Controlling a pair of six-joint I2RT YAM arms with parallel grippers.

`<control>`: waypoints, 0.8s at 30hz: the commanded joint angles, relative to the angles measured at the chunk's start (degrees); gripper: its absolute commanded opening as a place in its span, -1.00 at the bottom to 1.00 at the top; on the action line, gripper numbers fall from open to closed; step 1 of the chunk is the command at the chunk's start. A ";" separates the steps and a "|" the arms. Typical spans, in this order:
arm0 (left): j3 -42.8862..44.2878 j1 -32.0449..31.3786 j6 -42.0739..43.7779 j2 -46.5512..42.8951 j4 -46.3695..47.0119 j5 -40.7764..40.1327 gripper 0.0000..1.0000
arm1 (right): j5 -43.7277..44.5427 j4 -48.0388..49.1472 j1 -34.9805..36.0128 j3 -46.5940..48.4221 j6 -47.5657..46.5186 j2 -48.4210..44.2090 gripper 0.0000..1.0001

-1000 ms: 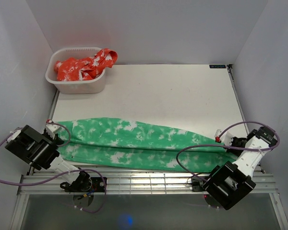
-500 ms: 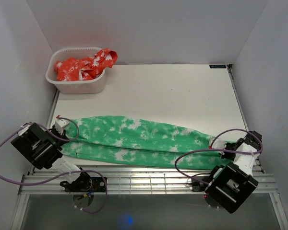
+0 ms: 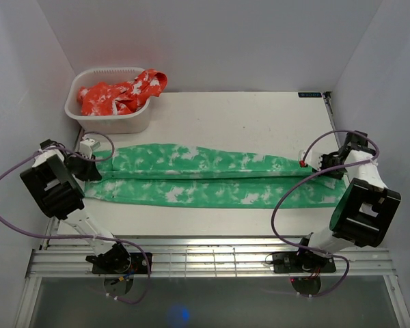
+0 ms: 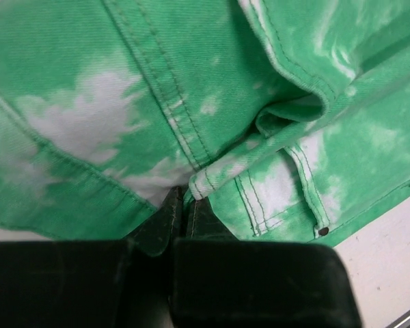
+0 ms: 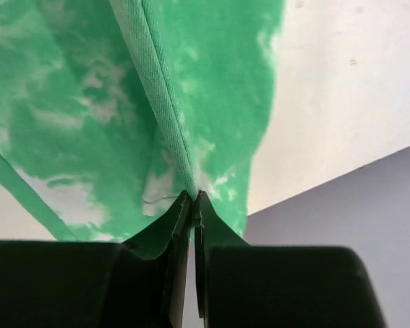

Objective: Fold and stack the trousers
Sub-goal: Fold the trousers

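Observation:
The green, white-blotched trousers (image 3: 205, 176) stretch across the table from left to right, one leg lifted above the other. At the left end my left gripper (image 3: 96, 166) is shut on the waistband edge; its wrist view shows the tips (image 4: 185, 199) pinching a white-green hem of the trousers (image 4: 191, 102). At the right end my right gripper (image 3: 313, 164) is shut on a leg end, with a fold of the trousers (image 5: 157, 102) caught between the closed tips (image 5: 193, 198).
A white basket (image 3: 133, 121) at the back left holds an orange-and-white garment (image 3: 123, 92) that hangs over its rim. White walls close in on both sides. A metal rail (image 3: 205, 260) runs along the near edge, where the arm bases stand.
Both grippers have moved away from the near edge towards the back, carrying the trousers' upper edge with them. The cloth is now pulled straighter and lies farther back.

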 commanded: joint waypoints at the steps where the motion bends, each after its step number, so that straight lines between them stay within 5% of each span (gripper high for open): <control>1: 10.07 2.09 -5.47 0.68 6.31 -5.74 -1.00 | 5.55 2.45 -1.67 8.90 2.23 1.49 -0.85; 5: 19.48 3.23 -5.04 -0.98 0.51 -0.11 -1.00 | 2.74 -2.12 -4.11 17.87 2.51 1.68 -0.85; 9: 21.43 7.01 2.23 -3.79 -6.41 3.76 -1.00 | 0.01 -2.57 -9.30 15.96 -4.23 -2.27 -0.85; 16: -0.34 8.68 19.82 -6.44 -7.77 -5.18 -1.00 | 3.08 7.59 -13.18 -2.49 -10.24 -5.71 -0.85; 21: -11.78 8.25 17.39 -2.23 6.52 -16.77 -1.00 | 7.91 18.15 -11.87 -17.43 -12.61 -6.77 -0.85; 24: -10.48 7.72 13.69 0.67 8.76 -17.94 -1.00 | 9.24 20.20 -11.16 -18.95 -12.01 -6.24 -0.85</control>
